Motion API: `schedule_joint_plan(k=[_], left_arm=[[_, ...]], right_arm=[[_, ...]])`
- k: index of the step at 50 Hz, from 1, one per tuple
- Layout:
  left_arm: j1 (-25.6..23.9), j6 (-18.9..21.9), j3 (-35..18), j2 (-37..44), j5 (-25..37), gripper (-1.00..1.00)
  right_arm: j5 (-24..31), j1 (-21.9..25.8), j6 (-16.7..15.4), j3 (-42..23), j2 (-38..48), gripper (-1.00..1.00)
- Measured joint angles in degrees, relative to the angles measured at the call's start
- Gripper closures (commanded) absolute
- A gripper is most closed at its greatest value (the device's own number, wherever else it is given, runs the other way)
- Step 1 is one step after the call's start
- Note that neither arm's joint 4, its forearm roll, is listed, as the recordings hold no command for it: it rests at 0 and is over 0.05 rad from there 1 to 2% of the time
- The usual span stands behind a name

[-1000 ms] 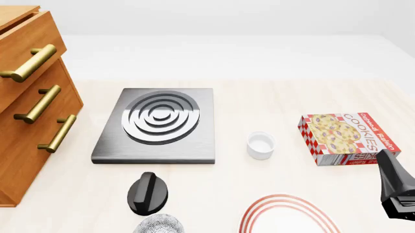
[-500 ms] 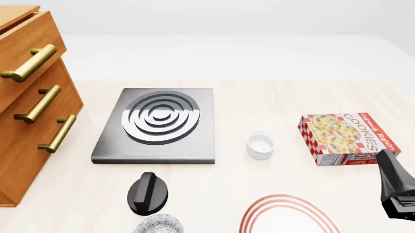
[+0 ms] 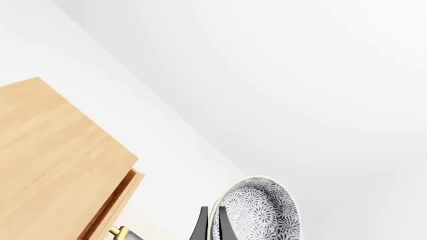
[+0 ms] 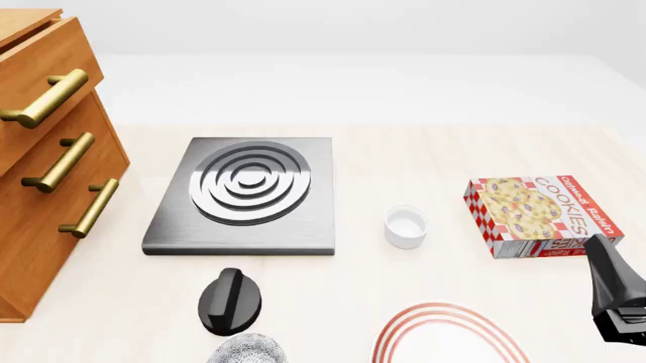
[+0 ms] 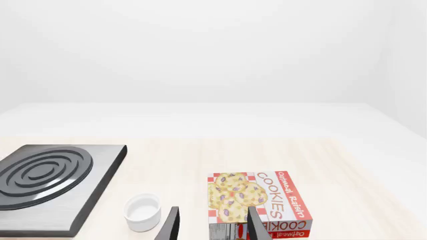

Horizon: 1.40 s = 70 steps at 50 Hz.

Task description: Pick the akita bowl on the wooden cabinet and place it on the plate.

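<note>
- Lace-patterned in white and grey, the akita bowl (image 3: 259,212) was clamped by its rim between the two dark fingers of the left gripper (image 3: 212,226), one finger (image 3: 200,227) on the outside of the wall and the other against the patterned inside.
- From the front, only a sliver of the bowl (image 4: 248,349) showed at the near edge of the table, just in front of a black knob-like object (image 4: 230,302).
- Orange-brown, the wooden cabinet (image 4: 45,162) stood at the left of the table (image 4: 404,144) with its brass bar handles (image 4: 63,162) facing right; the left wrist camera looked across its bare top (image 3: 53,160), with the bowl held off to one side of it and not resting on it.
- Red-ringed, the white plate (image 4: 451,336) lay at the near edge, right of the bowl and apart from it, partly cut off by the frame.
- A grey stove slab (image 4: 245,193) with silver rings sat beyond the knob, a small white cup (image 4: 406,226) to its right.
- A cookie box (image 4: 540,215) lay right of the cup.
- The right gripper (image 5: 212,227) hung above the near end of the cookie box, its jaws apart with nothing between them; its dark body (image 4: 618,302) showed at the right edge of the front view.
</note>
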Motion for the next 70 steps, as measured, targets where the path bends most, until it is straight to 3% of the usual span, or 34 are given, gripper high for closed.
schedule_joint_plan(k=[48, 70], left_arm=[[-11.1, 0.5, -3.7, 4.8, -1.0, 1.00], [-15.7, 0.1, -2.5, 6.5, -2.6, 1.00]], right_arm=[[-0.1, 0.1, 0.0, -0.3, 0.4, -1.00], [-0.1, 0.1, 0.0, -0.3, 0.3, -1.00]])
